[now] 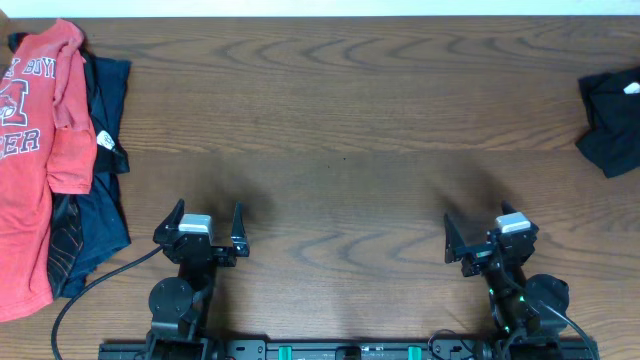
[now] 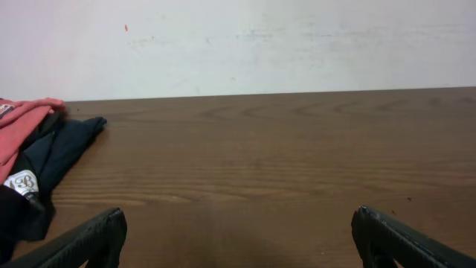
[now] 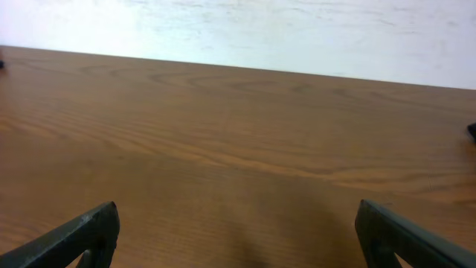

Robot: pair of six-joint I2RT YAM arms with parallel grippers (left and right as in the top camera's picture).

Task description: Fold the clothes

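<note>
Sitting parked at near edge of brown wooden table (image 1: 340, 130): left claw (image 1: 210, 207), right claw (image 1: 478, 222), both spread wide, holding nothing. Orange-red lettered T-shirt (image 1: 30, 170) overlaps navy garment (image 1: 105, 190) far left; crumpled black shirt (image 1: 612, 120) far right. Middle likely reserved for folding.

Landmark: the brown wood-grain bench (image 1: 340, 130).

- Left end of bench: orange-red lettered fabric T-shirt (image 1: 30, 170), spread from the far edge almost to the near edge and partly cut off by the view's left side.
- Navy fabric garment (image 1: 105, 210) lies under the T-shirt, sticking out on the side toward bench centre.
- Right end of bench, near the far edge: crumpled black fabric shirt (image 1: 612, 120), well apart from the left pile.
- Near edge of bench: left pincer (image 1: 208, 216) left of centre, right pincer (image 1: 480, 232) right of centre. Both are apart from all the garments.
- Thin black cable (image 1: 90, 285) runs along the near-left part of the bench, just beside the navy garment.
</note>
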